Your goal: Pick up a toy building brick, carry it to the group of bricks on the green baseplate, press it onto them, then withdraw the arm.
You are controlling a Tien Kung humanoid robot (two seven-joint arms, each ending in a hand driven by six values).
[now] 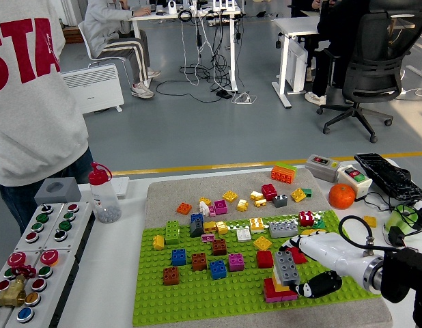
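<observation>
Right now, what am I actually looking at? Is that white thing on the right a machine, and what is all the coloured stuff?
You are looking down from a camera on the robot's head, over its white table. The white and black thing is the robot's right hand, reaching in from the right. Its fingers are around a grey brick that sits on top of a small stack of red, yellow and pink bricks. That stack stands on a green baseplate, among other single bricks. More loose bricks lie on the grey mat behind it. Also on the table are an orange, a bottle with a red cap and a panel of push buttons. A person in a grey sweatshirt stands at the far left. The robot's left hand is not visible.
</observation>
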